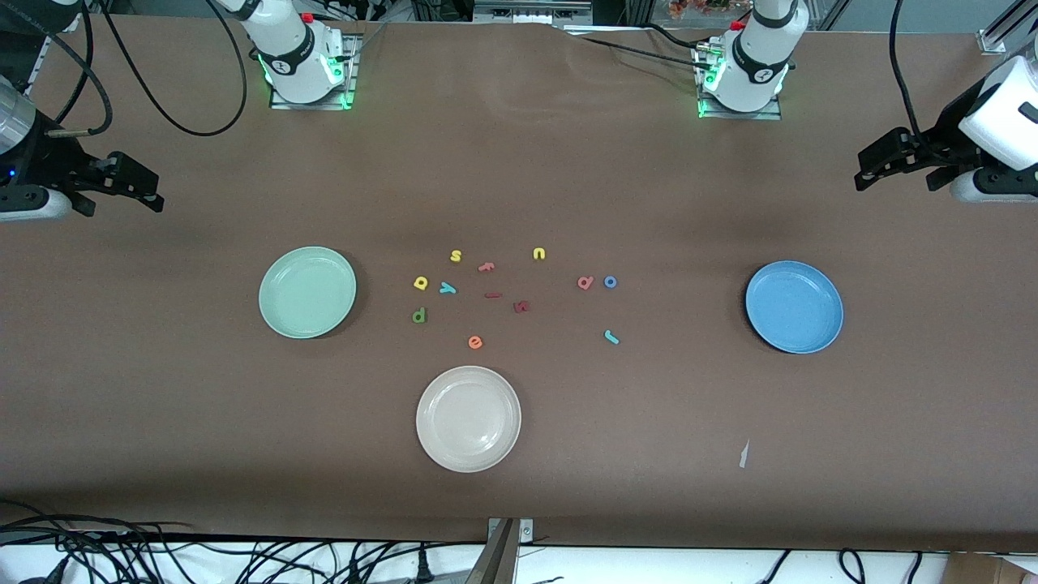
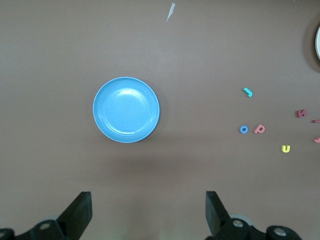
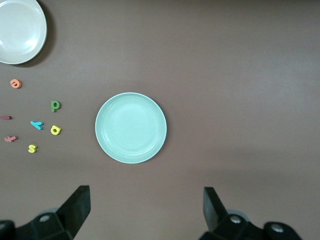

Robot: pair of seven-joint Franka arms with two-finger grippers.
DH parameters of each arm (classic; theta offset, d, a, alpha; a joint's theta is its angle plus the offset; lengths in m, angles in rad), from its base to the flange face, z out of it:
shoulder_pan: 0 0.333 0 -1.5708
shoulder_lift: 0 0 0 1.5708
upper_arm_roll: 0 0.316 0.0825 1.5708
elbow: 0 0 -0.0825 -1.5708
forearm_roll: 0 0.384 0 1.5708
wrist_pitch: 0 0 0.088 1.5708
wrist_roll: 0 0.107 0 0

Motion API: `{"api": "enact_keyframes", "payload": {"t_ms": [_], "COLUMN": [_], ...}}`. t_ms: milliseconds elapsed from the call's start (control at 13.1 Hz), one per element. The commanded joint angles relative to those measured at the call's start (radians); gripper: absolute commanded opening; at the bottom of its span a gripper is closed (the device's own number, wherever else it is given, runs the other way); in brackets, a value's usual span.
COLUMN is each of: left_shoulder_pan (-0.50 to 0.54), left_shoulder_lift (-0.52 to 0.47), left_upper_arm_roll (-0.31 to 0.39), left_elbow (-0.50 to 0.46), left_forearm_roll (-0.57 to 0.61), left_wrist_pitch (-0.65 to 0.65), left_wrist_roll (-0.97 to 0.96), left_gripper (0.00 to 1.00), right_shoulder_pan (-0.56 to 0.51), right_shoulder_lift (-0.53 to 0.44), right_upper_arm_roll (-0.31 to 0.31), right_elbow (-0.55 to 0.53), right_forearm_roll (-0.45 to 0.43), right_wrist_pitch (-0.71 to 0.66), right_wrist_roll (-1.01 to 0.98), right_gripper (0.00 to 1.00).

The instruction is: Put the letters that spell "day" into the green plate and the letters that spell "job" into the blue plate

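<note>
The green plate (image 1: 307, 292) lies toward the right arm's end of the table and the blue plate (image 1: 794, 307) toward the left arm's end; both hold nothing. Between them lie the green d (image 1: 419, 315), yellow a (image 1: 420, 282) and teal y (image 1: 448, 287), closer to the green plate. The salmon b (image 1: 585, 282), blue o (image 1: 610, 281) and teal j (image 1: 611, 337) lie closer to the blue plate. My left gripper (image 2: 148, 210) hangs open high above the table beside the blue plate (image 2: 126, 109). My right gripper (image 3: 146, 205) hangs open beside the green plate (image 3: 130, 127).
A cream-white plate (image 1: 468, 418) sits nearer the front camera than the letters. Other letters lie among them: yellow s (image 1: 456, 256), salmon f (image 1: 486, 266), yellow u (image 1: 539, 254), orange e (image 1: 475, 342) and two dark red pieces (image 1: 521, 307). A paper scrap (image 1: 744, 454) lies near the front edge.
</note>
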Motion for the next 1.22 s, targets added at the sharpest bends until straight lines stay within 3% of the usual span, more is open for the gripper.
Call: {"api": "enact_keyframes", "payload": {"t_ms": [0,1148], "left_shoulder_pan": [0.010,0.010], "left_shoulder_lift": [0.008,0.008], "left_upper_arm_roll": [-0.003,-0.003], "left_elbow": [0.020,0.020], "left_forearm_roll": [-0.020,-0.022], "left_wrist_pitch": [-0.015,-0.015], "left_wrist_roll": [0.003,0.003], "left_gripper": [1.00,1.00], "right_shoulder_pan": [-0.002,-0.005], "right_shoulder_lift": [0.003,0.008], "right_upper_arm_roll": [-0.001,-0.002], "right_elbow": [0.019,0.014], "right_forearm_roll": [-0.005,-0.005], "right_wrist_pitch": [-0.021,-0.009], "right_wrist_roll": [-0.011,-0.006], "right_gripper": [1.00,1.00]}}
